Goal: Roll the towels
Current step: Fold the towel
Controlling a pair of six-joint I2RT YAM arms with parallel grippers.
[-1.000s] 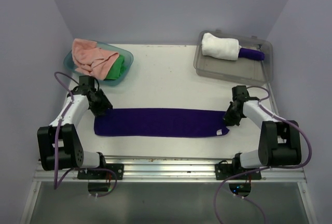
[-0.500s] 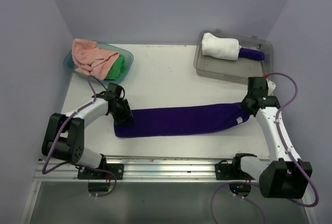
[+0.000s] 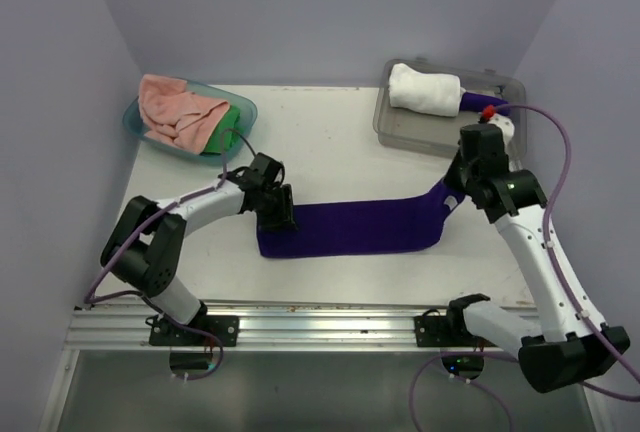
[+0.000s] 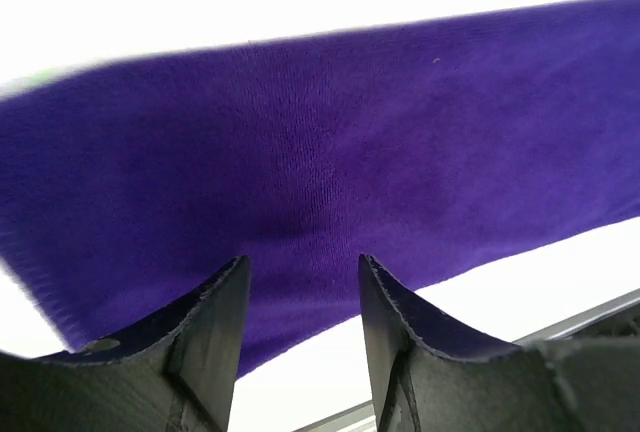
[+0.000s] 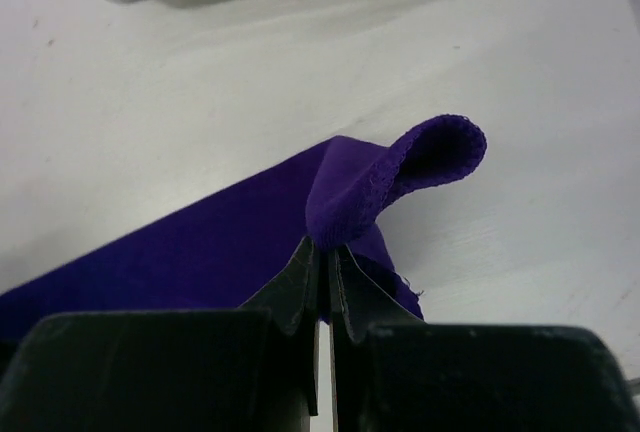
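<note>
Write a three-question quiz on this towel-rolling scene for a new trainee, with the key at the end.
1. True or false: the right gripper is shut on an edge of the purple towel.
2. Which of these lies rolled in the clear tray? A) the green towel B) the white towel C) the pink towel
3. Fill the gap: the left gripper stands ____, its fingers apart over the purple towel.

Key:
1. True.
2. B, the white towel.
3. open.
</note>
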